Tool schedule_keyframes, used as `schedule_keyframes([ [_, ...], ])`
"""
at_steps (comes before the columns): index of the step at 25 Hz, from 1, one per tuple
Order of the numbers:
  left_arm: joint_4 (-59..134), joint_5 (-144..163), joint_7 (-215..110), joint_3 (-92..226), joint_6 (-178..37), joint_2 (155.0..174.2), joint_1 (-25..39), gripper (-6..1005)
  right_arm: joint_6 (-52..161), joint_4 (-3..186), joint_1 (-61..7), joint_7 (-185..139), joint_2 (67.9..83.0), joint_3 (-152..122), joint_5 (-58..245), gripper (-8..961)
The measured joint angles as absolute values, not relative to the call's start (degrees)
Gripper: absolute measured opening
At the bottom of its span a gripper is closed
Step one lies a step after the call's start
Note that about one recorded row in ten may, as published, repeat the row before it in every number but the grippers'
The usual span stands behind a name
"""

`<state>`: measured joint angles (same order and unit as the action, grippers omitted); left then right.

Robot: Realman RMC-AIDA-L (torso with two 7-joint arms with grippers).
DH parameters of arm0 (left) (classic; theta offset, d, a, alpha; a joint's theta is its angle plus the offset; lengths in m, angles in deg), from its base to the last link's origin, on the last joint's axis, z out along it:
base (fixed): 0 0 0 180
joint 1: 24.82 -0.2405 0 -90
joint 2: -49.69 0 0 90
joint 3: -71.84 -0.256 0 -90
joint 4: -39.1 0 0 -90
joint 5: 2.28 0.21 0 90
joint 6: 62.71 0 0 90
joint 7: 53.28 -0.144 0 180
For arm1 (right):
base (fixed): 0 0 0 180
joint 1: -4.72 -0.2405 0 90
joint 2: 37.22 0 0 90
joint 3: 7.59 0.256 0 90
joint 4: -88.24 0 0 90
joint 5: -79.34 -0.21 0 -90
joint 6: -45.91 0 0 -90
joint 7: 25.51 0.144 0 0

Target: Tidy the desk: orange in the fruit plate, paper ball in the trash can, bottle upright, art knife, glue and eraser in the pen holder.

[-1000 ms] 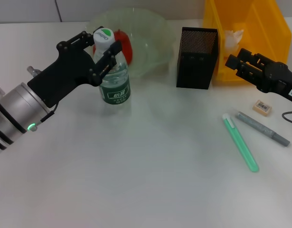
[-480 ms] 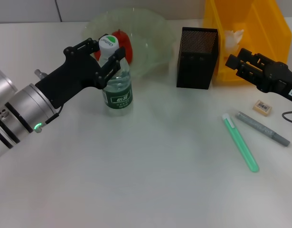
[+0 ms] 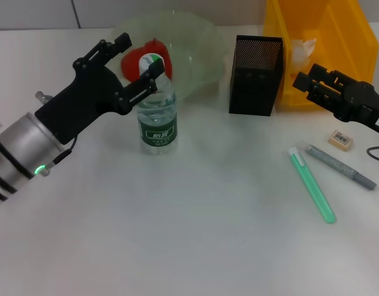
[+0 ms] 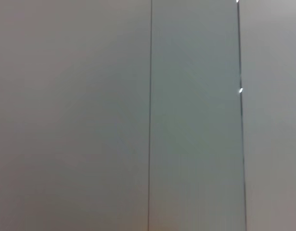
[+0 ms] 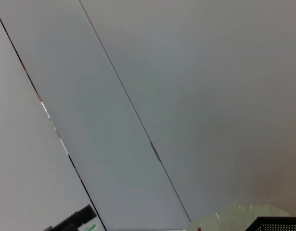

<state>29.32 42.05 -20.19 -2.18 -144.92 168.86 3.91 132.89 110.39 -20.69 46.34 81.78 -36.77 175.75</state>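
Note:
The bottle (image 3: pixel 158 114) stands upright on the desk in front of the fruit plate (image 3: pixel 201 34). The orange (image 3: pixel 132 61) lies in the plate. My left gripper (image 3: pixel 143 55) is open; its fingers are beside the bottle's white cap, to its left, and do not clasp it. The paper ball (image 3: pixel 302 48) lies in the yellow trash can (image 3: pixel 340 31). The pen holder (image 3: pixel 256 77) stands left of the can. The eraser (image 3: pixel 340 139), art knife (image 3: pixel 340 166) and glue (image 3: pixel 312 185) lie on the desk at the right. My right gripper (image 3: pixel 305 77) is open and hovers by the can.
The right arm reaches in from the right edge, above the eraser. The left wrist view shows only a blank wall. The right wrist view shows mostly wall, with slivers of the pen holder (image 5: pixel 282 224) and plate (image 5: pixel 244 214).
The left gripper set the bottle down a little to the right and nearer, then opened and drew back off its cap. The right arm has not moved.

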Motion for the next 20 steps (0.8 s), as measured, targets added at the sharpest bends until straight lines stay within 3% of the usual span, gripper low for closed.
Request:
schedule_keyframes([
  [6, 26.89, 41.25, -14.67, -1.14, -152.56, 168.18, 0.35, 777, 134.03, 110.97, -20.52, 46.65, 81.28, -37.13, 175.79, 634],
  [10, 22.85, 41.88, -7.39, -1.64, -153.41, 166.41, -3.16, 778, 134.82, 112.08, -20.75, 47.26, 80.56, -37.22, 176.1, 633],
  [11, 20.9, 43.37, -2.97, -2.11, -153.57, 164.47, -4.85, 778, 135.25, 113.81, -20.88, 48.67, 79.9, -37.35, 176.36, 633],
  [13, 20.34, 44.25, -1.09, -2.12, -153.61, 163.65, -5.28, 777, 135.64, 115.35, -20.91, 50.05, 79.56, -37.56, 176.66, 633],
  [15, 18.69, 48.44, 5.27, -1.88, -154.23, 160.76, -6.3, 775, 136.72, 119.06, -21.03, 53.22, 79.02, -38.22, 177.72, 633],
  [16, 17.82, 52.23, 8.58, -1.52, -155.38, 158.35, -6.79, 775, 137.91, 124.01, -21.36, 57.53, 78.67, -39.15, 179.78, 633],
  [20, 16.66, 58.04, 9.75, 0.06, -156.53, 156.22, -7.69, 773, 140.19, 134.61, -22.36, 66.41, 78.45, -40.88, 185.25, 633],
])
